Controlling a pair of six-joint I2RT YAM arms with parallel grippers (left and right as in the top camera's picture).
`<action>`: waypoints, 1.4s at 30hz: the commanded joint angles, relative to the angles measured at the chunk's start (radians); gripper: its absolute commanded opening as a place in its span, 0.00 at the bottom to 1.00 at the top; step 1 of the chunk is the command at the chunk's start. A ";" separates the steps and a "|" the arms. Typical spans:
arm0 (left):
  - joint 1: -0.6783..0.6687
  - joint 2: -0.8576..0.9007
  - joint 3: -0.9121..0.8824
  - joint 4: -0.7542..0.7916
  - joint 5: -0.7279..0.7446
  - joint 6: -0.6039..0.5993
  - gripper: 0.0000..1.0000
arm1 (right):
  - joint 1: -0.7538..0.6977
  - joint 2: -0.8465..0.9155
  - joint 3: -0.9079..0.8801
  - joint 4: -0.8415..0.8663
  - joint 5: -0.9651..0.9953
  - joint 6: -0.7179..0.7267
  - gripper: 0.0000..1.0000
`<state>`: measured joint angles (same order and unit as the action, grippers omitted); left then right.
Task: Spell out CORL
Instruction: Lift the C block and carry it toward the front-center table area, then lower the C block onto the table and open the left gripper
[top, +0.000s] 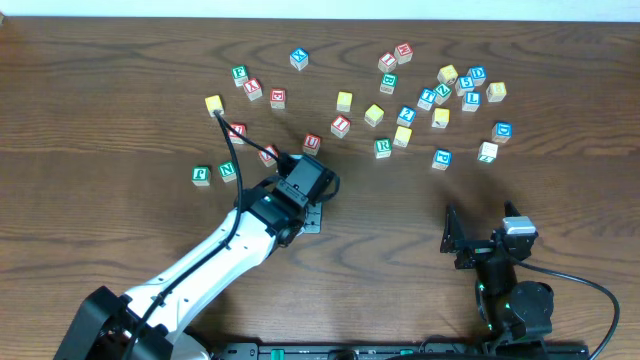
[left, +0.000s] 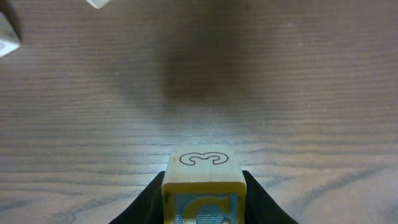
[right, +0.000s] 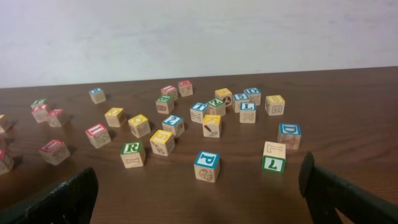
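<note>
My left gripper (left: 203, 208) is shut on a yellow-faced cube (left: 202, 167) with a C on the side facing the camera, black fingers against both its sides. In the overhead view that gripper (top: 312, 190) sits left of centre and hides the cube. The green R cube (top: 382, 148) (right: 132, 152) stands at the near edge of the scatter. The blue L cube (top: 471, 100) (right: 247, 111) is in the far-right cluster. Several yellow-faced cubes, such as one (top: 374, 115), lie among them; I cannot read an O. My right gripper (top: 458, 240) (right: 199, 199) is open and holds nothing.
Many other letter cubes are strewn across the far half of the table. A blue P cube (right: 206, 165) and a green L cube (right: 272, 163) lie nearest the right gripper. Red-lettered cubes (top: 312, 143) and green ones (top: 201, 175) sit close to the left gripper.
</note>
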<state>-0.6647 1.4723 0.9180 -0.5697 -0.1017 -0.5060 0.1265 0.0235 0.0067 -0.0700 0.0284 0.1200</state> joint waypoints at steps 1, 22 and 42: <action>-0.002 0.000 -0.013 0.009 -0.072 -0.073 0.08 | -0.011 -0.007 -0.002 -0.005 -0.005 -0.013 0.99; -0.002 0.183 -0.024 0.074 0.045 -0.045 0.11 | -0.011 -0.007 -0.002 -0.004 -0.005 -0.013 0.99; 0.071 0.184 -0.024 0.077 0.068 0.016 0.14 | -0.011 -0.007 -0.002 -0.005 -0.005 -0.013 0.99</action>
<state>-0.6022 1.6470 0.9070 -0.4927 -0.0315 -0.5358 0.1265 0.0235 0.0067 -0.0700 0.0288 0.1200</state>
